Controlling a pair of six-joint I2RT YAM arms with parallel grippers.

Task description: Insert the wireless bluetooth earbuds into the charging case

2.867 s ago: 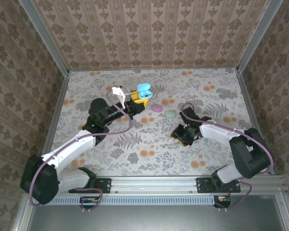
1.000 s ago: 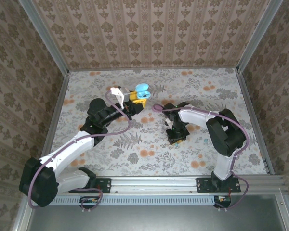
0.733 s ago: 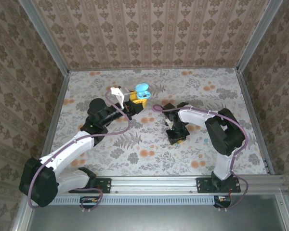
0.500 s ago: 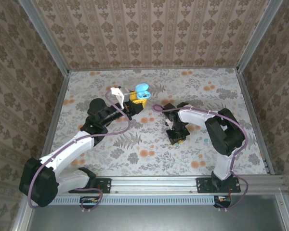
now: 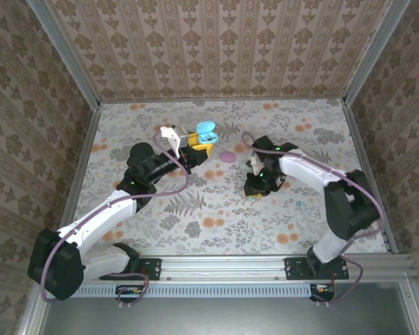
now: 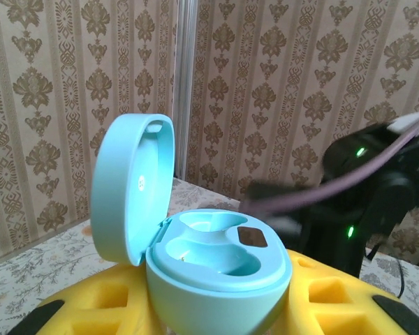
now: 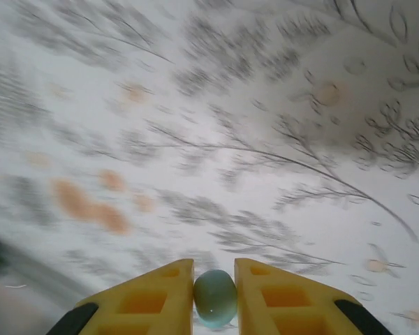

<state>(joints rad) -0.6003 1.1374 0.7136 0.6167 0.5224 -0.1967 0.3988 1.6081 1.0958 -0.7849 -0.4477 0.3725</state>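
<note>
Because the small mint-green rounded plastic earbud (image 7: 215, 299) looks light, hard and glossy, it will probably slip or twist under an off-centre squeeze; its widest middle is the safest hold. The right gripper (image 7: 214, 276) pinches it there, its yellow fingers (image 7: 153, 301) drawn narrow, over the floral-patterned table (image 5: 195, 223). The left gripper (image 6: 220, 310) clamps the open pale-blue egg-shaped plastic charging case (image 6: 220, 269), well apart, sockets upward.

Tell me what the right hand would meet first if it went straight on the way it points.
The floral tablecloth, most likely: beyond the right hand and its mint earbud, nothing else lies ahead, though blur hides the depth.
</note>
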